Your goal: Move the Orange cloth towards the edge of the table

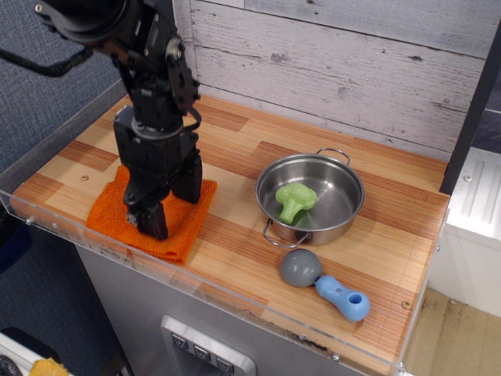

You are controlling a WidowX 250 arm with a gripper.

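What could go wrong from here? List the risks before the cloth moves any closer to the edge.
1. The Orange cloth already lies close to the front acrylic rim of the table; pushing further could bunch it against the rim or tip it over.
2. The claw rests on the cloth near its front side; it is unclear whether it grips the fabric, so the cloth might slip and stay behind.

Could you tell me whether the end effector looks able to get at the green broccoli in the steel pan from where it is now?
Probably yes: the broccoli lies uncovered in the open pan, and bare table separates it from the end effector.
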